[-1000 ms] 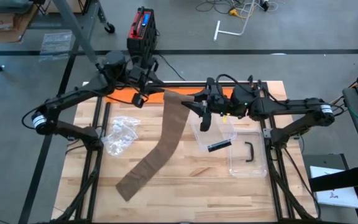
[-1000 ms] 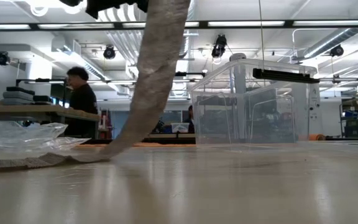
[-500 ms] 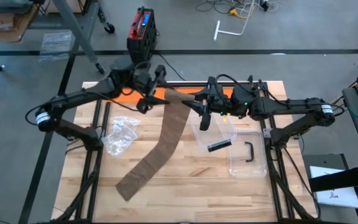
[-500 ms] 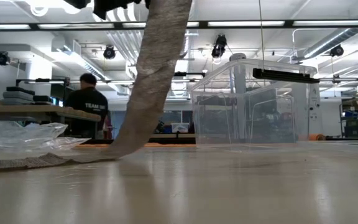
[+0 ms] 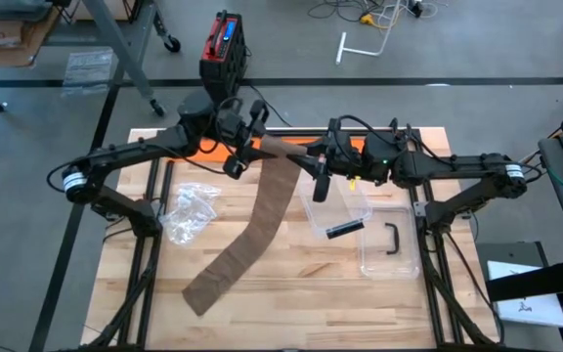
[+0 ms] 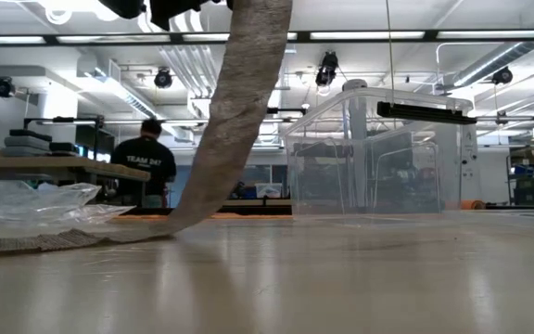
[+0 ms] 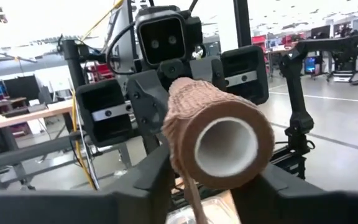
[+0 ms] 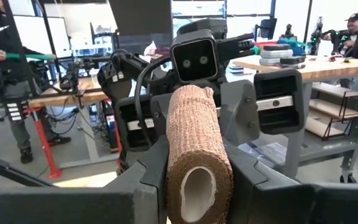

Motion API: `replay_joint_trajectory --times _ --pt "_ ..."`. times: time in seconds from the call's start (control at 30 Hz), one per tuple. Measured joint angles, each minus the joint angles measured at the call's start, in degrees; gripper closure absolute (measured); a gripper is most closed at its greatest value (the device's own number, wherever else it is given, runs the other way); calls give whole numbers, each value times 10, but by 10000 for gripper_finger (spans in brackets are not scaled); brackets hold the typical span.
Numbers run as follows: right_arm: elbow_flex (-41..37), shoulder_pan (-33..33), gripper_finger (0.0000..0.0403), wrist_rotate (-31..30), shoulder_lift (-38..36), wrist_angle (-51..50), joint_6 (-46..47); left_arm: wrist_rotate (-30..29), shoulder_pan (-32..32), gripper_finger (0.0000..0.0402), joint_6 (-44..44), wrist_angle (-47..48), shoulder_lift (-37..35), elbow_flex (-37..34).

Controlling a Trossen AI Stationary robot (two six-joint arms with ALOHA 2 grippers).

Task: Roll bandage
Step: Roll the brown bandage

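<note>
- We've got both grippers up at the far middle of the table (image 5: 379, 293), facing each other with the bandage roll (image 8: 194, 149) between them.
- Right gripper (image 8: 194, 180) is clamped on one end of the roll.
- Left gripper (image 7: 213, 180) is closing on the other end.
- The loose bandage tail (image 5: 247, 240) hangs down and trails toward the near left, next to a crinkly plastic bag (image 5: 189, 210).
- A clear bin (image 5: 384, 244) sits on the right.

Brown bandage roll (image 8: 194, 163) clamped between right pincer (image 8: 194, 186) fingers, left pincer (image 8: 194, 99) closing on its far end
</note>
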State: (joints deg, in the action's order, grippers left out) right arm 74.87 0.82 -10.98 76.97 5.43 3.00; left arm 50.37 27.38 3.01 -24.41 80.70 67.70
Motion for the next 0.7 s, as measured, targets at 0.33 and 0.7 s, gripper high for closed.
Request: replay_joint_trajectory --times 0.33,0.7 --pt "0 0 312 14 0 1 33 -15 -2 397 41 -2 2 0" --pt "-2 -1 312 69 1 -20 77 -44 -2 401 40 0 2 0"
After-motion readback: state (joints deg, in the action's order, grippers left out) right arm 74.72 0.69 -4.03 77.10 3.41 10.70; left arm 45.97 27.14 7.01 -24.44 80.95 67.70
